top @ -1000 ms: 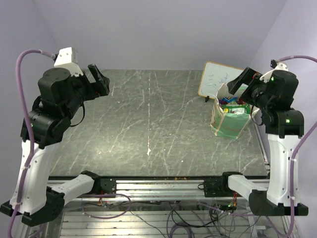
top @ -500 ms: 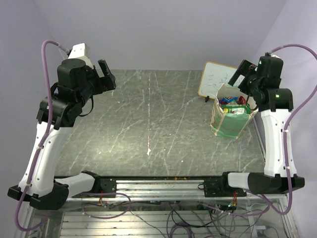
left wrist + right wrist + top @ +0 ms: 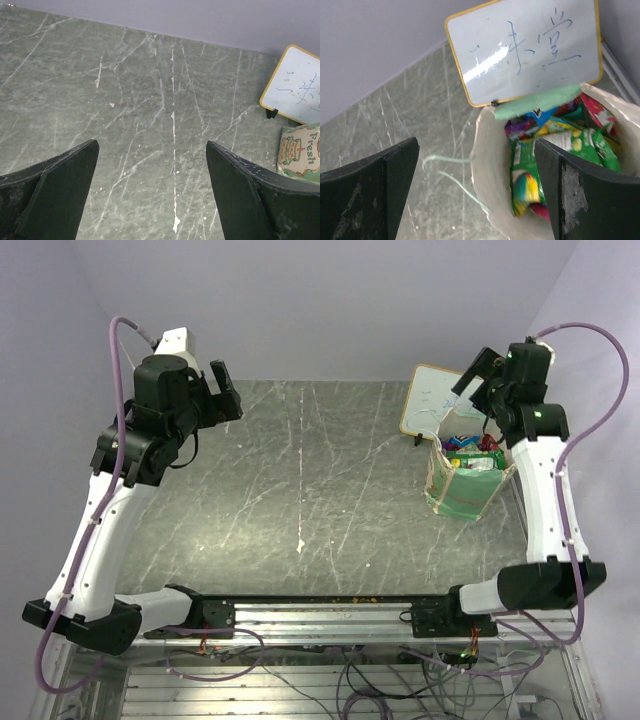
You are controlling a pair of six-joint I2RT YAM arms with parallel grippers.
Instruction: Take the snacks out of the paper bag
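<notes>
Marble tabletop (image 3: 300,460) carries a paper bag (image 3: 300,155) printed "Fresh", beside a scribbled whiteboard (image 3: 525,50).

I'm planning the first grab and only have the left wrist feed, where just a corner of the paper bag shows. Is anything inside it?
Observer: Yes. The paper bag holds several snacks: green, purple and red packets, seen from the right wrist.
Operator: Where is the other arm?
Observer: The right claw hovers over the bag's mouth, open and holding nothing.
Operator: Is the bag standing?
Observer: From above it stands upright with its mouth open, just on the near side of the whiteboard.
</notes>
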